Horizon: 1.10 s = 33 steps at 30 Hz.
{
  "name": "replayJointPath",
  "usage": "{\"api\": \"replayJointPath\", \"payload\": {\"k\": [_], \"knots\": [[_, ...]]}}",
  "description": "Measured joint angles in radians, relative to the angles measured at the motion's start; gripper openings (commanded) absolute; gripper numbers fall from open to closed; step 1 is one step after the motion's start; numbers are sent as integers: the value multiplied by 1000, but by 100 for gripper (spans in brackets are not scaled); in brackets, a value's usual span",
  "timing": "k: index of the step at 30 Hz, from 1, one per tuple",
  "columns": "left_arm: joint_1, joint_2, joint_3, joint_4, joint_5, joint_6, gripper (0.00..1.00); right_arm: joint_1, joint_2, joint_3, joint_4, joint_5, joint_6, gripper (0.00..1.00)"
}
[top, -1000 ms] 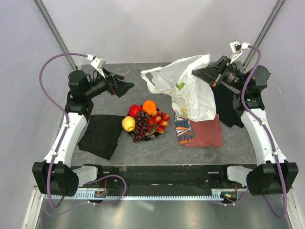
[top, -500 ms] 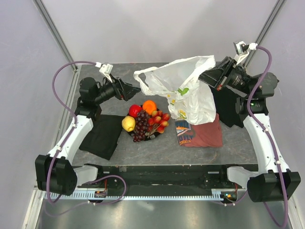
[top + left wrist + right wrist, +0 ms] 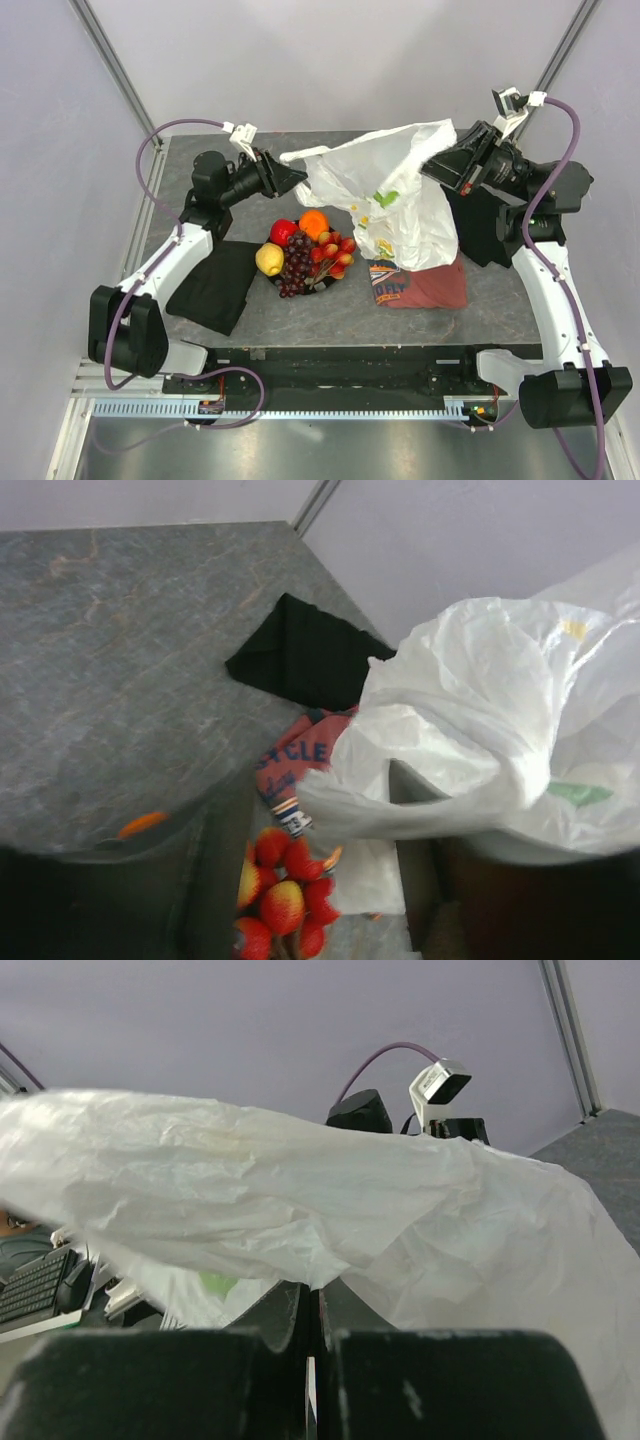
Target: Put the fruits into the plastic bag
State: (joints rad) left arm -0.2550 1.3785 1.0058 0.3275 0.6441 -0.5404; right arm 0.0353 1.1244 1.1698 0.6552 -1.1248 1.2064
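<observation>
While my right claw (image 3: 437,165) stays clenched on the right side of the plastic bag (image 3: 395,200), holding it up above the table (image 3: 330,310), my left arm has moved a little to the right over the last second. My left claw (image 3: 297,178) now sits right at the bag's left handle loop (image 3: 300,156). A second ago it was just short of the bag. The bag has also risen and stretched leftward toward that claw. Its lower part hangs over the red T-shirt (image 3: 420,282).

In the left wrist view, my left fingers stand apart with the loop of white film (image 3: 400,810) lying between them. They are not yet pinched on it, and I cannot tell whether either finger touches the plastic.

The fruits (image 3: 305,250) have not moved. Apple, orange, lemon, grapes and the small red ones sit heaped together just left of the bag, below its mouth, and none of them looks to be inside.

I judge this is still preparation. Once both sides are held, the mouth can be spread open for loading.
</observation>
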Motion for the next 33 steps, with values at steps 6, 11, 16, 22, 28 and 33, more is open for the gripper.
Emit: {"api": "replayJointPath", "payload": {"k": [6, 11, 16, 22, 28, 33], "knots": [[-30, 10, 6, 33, -23, -23, 2, 0, -18, 7, -128, 2, -135, 0], [-32, -59, 20, -9, -62, 5, 2, 2, -3, 56, -497, 119, -498, 0], [-32, -124, 85, -84, -82, 88, 2, 78, 85, 80, -694, 337, -756, 0], [-31, -194, 89, -169, -183, 245, 1, 321, 278, 180, -870, 721, -1026, 0], [-28, -258, 72, -211, -291, 380, 2, 394, 467, 332, -917, 970, -1179, 0], [-28, -299, 32, -270, -335, 414, 2, 424, 582, 357, -888, 1061, -1211, 1]]}}
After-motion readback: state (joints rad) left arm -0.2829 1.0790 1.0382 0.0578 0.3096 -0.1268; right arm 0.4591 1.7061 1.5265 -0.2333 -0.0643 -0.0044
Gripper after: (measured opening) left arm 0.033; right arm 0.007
